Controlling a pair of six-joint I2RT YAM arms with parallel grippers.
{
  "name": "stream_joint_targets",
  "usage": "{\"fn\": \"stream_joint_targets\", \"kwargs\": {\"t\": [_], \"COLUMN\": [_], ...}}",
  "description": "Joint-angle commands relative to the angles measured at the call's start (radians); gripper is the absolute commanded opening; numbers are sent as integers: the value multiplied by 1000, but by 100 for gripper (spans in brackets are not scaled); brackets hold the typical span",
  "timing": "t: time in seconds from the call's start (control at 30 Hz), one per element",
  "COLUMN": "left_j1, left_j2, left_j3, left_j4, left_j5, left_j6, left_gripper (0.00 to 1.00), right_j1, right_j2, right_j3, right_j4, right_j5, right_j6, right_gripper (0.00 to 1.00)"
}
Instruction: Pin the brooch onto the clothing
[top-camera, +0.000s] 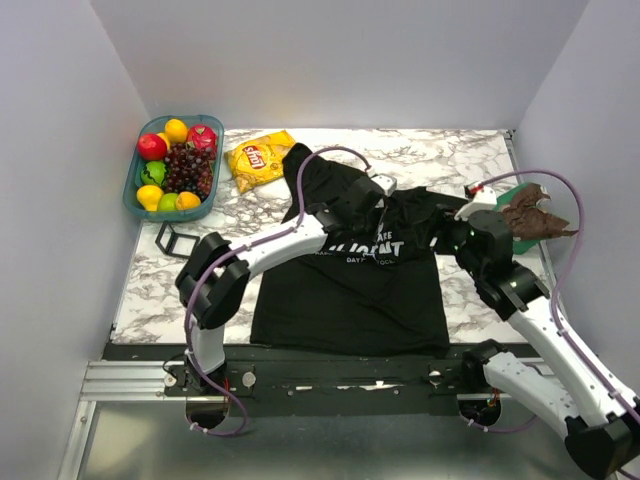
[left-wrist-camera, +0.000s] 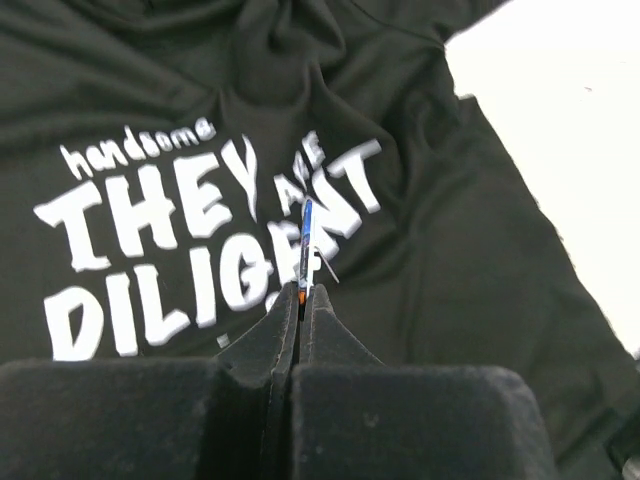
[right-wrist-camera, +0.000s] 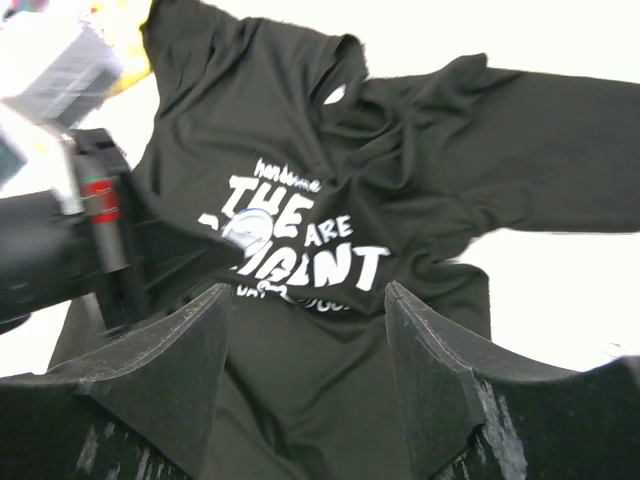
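Black T-shirt (top-camera: 345, 295) lies spread on marble table (top-camera: 150, 290), print up. Left gripper (left-wrist-camera: 302, 300) is pressed together, pinching brooch (left-wrist-camera: 306, 240) edge-on over the "DILIGENT" print. Right gripper (right-wrist-camera: 307, 292) is spread, holding nothing, by the right-hand sleeve. Green tray (top-camera: 527, 243) holds a crumpled brown thing (top-camera: 530, 213). Far left, teal basket (top-camera: 132, 190) holds grapes (top-camera: 188, 168), apples (top-camera: 152, 146), oranges (top-camera: 176, 130); yellow chip bag (top-camera: 260, 158) beside it.

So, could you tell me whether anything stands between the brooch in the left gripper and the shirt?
Nothing visible does. The left gripper is shut on the brooch, which sits edge-on just over the printed front of the clothing. The right gripper is open and off to the side, not in between.
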Motion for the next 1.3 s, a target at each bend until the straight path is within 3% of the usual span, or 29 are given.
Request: {"fn": "stream_joint_targets", "kwargs": {"t": [0.0, 0.5, 1.27], "left_j1": [-20, -83, -132], "left_j2": [104, 455, 644], "left_j3": [125, 666, 898], "left_j4": [-116, -439, -553], "left_j5": [-193, -471, -569], "left_j6": [67, 245, 351], "left_gripper": [0, 0, 0], "right_j1": [-1, -1, -1], "right_j2": [-85, -143, -200], "right_j3": [-46, -99, -139], "right_j4": [-23, -16, -3], "right_j5": [112, 65, 22], "right_j6": [17, 20, 42], "right_gripper": [70, 71, 74]}}
